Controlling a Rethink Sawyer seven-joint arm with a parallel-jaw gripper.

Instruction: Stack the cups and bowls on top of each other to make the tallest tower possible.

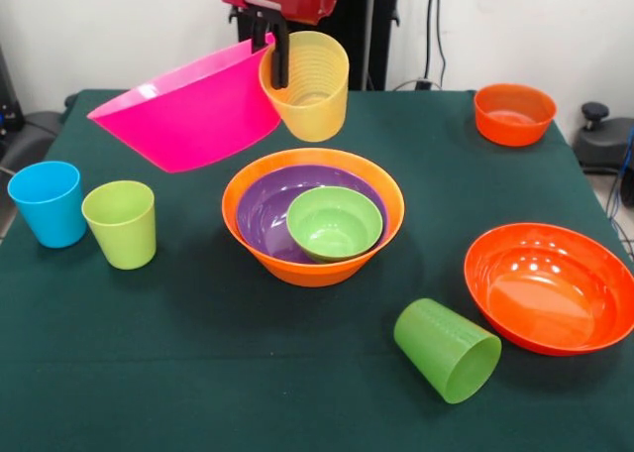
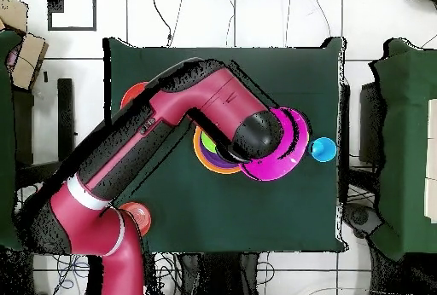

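My gripper (image 1: 272, 46) hangs above the table, shut on the rim of the large pink bowl (image 1: 188, 115) and the wall of the yellow cup (image 1: 312, 100) together. One black finger reaches inside the cup. Both are in the air; the pink bowl tilts down to the left. Just below them stands the large orange bowl (image 1: 307, 264), with the purple bowl (image 1: 263, 214) and the small green bowl (image 1: 335, 224) nested inside. In the overhead view the arm (image 2: 171, 130) hides the gripper, and the pink bowl (image 2: 286, 142) shows beside the stack (image 2: 209, 159).
A blue cup (image 1: 48, 204) and a lime cup (image 1: 121, 224) stand upright at the left. A darker green cup (image 1: 448, 350) lies on its side at the front right. The shallow red-orange bowl (image 1: 550, 288) sits at the right, the small orange bowl (image 1: 513, 115) at the far right.
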